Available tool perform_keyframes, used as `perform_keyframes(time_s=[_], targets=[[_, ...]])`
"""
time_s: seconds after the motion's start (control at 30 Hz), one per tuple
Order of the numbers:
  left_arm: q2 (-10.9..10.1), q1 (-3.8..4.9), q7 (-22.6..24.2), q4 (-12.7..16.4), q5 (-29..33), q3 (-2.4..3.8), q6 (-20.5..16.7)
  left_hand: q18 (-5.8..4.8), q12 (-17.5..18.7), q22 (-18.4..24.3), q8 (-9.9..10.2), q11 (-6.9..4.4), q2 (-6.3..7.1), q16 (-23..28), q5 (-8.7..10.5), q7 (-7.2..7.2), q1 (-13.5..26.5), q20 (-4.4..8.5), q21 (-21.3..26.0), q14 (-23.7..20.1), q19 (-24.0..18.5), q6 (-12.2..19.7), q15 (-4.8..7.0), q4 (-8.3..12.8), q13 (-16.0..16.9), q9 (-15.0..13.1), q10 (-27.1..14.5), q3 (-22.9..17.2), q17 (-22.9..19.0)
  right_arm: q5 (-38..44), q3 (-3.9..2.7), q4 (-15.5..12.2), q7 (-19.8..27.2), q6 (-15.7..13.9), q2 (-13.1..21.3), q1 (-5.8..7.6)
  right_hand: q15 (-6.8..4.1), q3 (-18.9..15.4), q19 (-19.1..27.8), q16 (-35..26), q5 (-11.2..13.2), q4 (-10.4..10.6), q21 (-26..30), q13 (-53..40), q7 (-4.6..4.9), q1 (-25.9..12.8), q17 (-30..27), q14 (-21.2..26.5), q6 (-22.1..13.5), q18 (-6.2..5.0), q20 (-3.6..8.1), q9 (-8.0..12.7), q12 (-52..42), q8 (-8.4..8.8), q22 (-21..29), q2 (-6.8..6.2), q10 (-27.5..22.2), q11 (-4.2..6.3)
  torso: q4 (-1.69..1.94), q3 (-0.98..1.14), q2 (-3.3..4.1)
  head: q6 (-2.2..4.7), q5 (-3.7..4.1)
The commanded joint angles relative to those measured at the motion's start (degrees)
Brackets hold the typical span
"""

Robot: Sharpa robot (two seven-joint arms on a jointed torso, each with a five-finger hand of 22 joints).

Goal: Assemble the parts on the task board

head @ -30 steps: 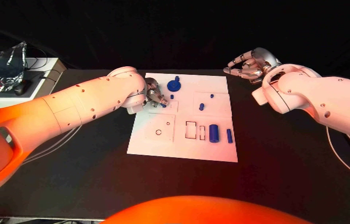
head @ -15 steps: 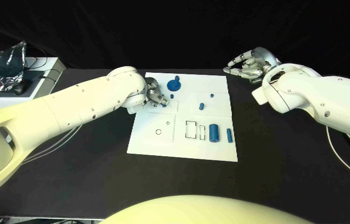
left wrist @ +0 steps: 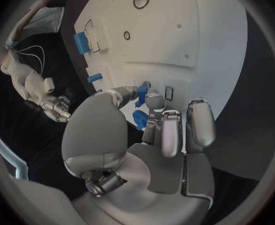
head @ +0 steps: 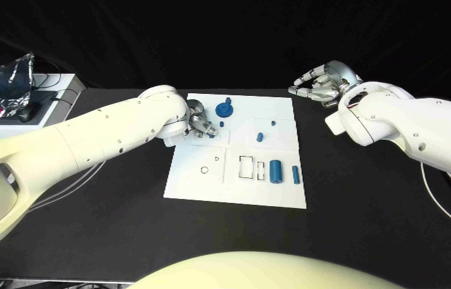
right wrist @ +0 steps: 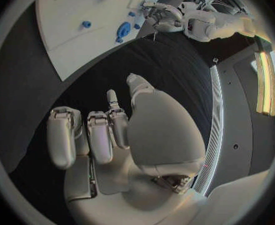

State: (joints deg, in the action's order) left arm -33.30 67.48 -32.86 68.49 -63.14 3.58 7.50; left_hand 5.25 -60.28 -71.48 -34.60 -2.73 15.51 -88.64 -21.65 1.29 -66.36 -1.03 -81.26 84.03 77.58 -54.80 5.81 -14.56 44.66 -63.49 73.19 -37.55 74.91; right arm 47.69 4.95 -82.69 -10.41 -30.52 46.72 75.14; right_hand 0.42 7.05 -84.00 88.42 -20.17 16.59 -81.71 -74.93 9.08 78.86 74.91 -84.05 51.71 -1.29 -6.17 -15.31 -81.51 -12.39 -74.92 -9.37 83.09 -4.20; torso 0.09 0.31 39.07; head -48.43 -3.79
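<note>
The white task board point(head: 235, 184) lies mid-table. My left hand point(head: 199, 124) hovers over its far left part and pinches a small blue part point(left wrist: 142, 93) between thumb and a finger, just above the board point(left wrist: 200, 35). Beside it stands a round blue part point(head: 223, 109). Two small blue pegs point(head: 259, 136) point(head: 274, 123) stand mid-board. A blue cylinder point(head: 276, 170) and a thin blue bar point(head: 295, 175) lie near the right edge. My right hand point(head: 321, 83) hangs off the far right corner, its fingers point(right wrist: 90, 135) curled in on nothing.
Rectangular slots point(head: 246, 167) and a round hole point(head: 204, 169) are cut in the board's near half. A white box with a foil bag point(head: 19, 80) and cables sits at the table's far left. Black tabletop point(head: 357, 197) surrounds the board.
</note>
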Motion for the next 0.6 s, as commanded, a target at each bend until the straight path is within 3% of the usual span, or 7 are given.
perform_keyframes(time_s=[0.03, 0.6], targets=[[0.0, -0.30, -0.2, -0.1, -0.2, -0.19, 1.3, -1.00, 0.2, 0.0, 0.2, 0.10, -0.37, 0.2, 0.13, -0.17, -0.7, -0.17, 0.3, 5.1, 0.0, -0.1, -0.30, 2.4, 0.1, 0.0, 0.0, -2.8, 12.1, 0.3, -0.02, 0.0, 0.6, 0.8, 0.0, -0.03, -0.54, 0.4, -2.6, -0.2, -0.3, 0.0, 0.1, -6.8, -0.05, -0.5, 9.1, -4.6, -0.3, -0.71, 0.45, -0.1, 0.3, -0.33, -9.5, 0.15, -0.6, 0.01, 0.01, 0.04, 0.01, -0.02, -0.01], [-0.2, -0.30, -0.3, 0.0, -0.4, -0.19, 1.4, -1.02, 0.2, -0.1, 0.2, 0.00, -0.56, 0.1, 0.04, -0.28, -0.9, -0.16, 0.3, 5.2, 0.0, -0.2, -0.25, 2.4, 0.1, 0.0, 0.0, -3.0, 12.2, 0.3, -0.02, 0.0, 0.6, 0.8, 0.0, -0.03, -0.54, 0.4, -2.6, -0.2, -0.3, 0.0, 0.1, -6.8, -0.05, -0.5, 9.1, -4.6, -0.3, -0.71, 0.45, -0.1, 0.3, -0.33, -9.5, 0.15, -0.6, 0.01, 0.00, 0.00, 0.02, -0.04, -0.05]])
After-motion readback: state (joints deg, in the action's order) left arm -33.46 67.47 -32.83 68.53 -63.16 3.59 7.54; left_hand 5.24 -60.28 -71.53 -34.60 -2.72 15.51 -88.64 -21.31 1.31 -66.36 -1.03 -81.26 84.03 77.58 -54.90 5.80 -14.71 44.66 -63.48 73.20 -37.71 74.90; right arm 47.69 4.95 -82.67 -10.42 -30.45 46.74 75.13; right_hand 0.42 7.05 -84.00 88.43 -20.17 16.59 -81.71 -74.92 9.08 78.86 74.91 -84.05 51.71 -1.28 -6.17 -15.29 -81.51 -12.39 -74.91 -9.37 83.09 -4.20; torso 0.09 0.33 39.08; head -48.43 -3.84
